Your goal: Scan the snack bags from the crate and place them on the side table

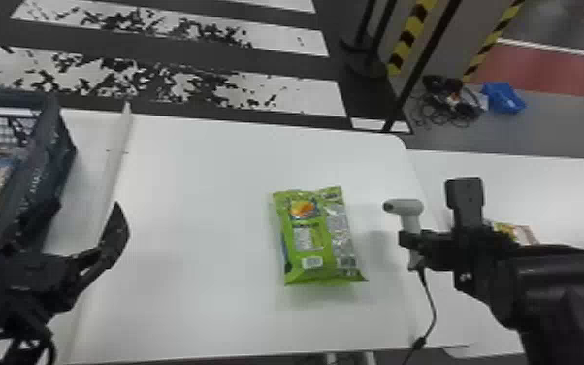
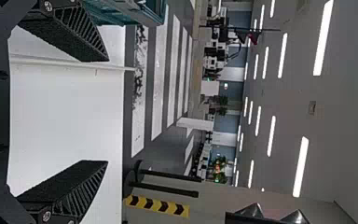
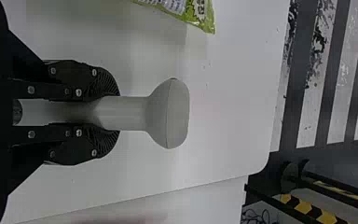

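Observation:
A green snack bag [image 1: 311,238] lies flat on the white table [image 1: 199,204], its barcode side up. To its right my right gripper [image 1: 414,242] holds the white handheld scanner [image 1: 405,207] above the table's right edge, head pointing toward the bag. In the right wrist view both fingers of that gripper [image 3: 103,113] press on the handle of the scanner [image 3: 168,113], and the bag's end [image 3: 200,14] shows beyond. My left gripper [image 1: 80,233] is at the table's left, near the crate [image 1: 46,160]; in the left wrist view this gripper [image 2: 103,111] stands open, nothing between its fingers.
The crate holds more packages at the far left. A raised strip [image 1: 120,150] runs along the table's left part. On the side table [image 1: 567,194] at the right another bag [image 1: 516,232] lies partly behind my right arm. The scanner's cable [image 1: 430,306] hangs toward the front edge.

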Tool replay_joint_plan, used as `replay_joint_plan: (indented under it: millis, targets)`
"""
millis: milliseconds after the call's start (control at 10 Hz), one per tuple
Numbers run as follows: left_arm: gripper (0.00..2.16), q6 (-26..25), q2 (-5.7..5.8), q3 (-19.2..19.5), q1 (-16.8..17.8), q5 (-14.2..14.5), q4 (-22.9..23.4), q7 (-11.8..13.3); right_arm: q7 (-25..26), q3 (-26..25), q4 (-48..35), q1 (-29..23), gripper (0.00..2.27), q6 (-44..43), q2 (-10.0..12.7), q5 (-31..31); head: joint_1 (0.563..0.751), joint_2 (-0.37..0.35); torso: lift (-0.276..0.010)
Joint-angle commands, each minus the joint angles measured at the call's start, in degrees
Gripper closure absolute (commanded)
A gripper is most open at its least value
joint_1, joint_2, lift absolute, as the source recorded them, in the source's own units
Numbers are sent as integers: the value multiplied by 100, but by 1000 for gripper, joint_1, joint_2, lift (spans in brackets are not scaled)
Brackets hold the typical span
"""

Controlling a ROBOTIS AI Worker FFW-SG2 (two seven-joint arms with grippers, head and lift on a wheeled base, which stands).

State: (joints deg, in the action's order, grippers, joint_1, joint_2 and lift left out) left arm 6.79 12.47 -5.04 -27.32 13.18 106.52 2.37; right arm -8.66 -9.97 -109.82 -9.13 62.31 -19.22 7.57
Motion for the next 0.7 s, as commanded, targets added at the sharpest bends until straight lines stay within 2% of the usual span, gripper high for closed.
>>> replay_joint_plan:
  millis: [0, 200, 600]
  targets:
    - [97, -7, 1, -6, -1, -9, 9, 0, -13, 56, 497, 262, 2246, -100, -99, 113, 695, -233, -81]
    - [97, -25, 9, 3, -1, -9, 26, 0, -31, 206, 919, 491, 2246, -170, -161, 122, 695, -242, -81]
    - [97, -25, 27, -6, 8, -9, 35, 0, -22, 399, 1217, 605, 2223, -205, -196, 16, 695, -243, -81]
